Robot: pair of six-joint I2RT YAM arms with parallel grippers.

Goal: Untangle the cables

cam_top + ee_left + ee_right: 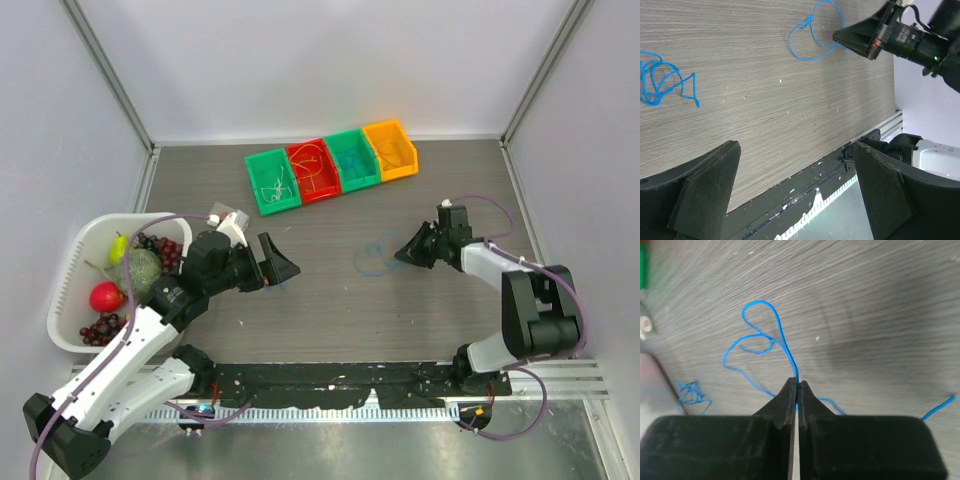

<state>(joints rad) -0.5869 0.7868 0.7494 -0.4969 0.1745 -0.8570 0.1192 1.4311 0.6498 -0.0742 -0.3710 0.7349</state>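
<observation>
Blue cable (761,302), a thin wiry loop, pinched in right pincer (797,382); left pincer (796,147) gapes wide.

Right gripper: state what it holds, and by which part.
The right gripper is shut on the blue cable, nipping it at the base of the loop, not at an end. The left gripper is open and holds nothing.

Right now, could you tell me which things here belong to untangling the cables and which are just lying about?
Job in hand:
blue cable, pinched in the shut right claw
blue tangle near the open left claw
row of bins, some holding thin wires

Just lying about:
white basket
grapes, apple, pear inside it
</observation>
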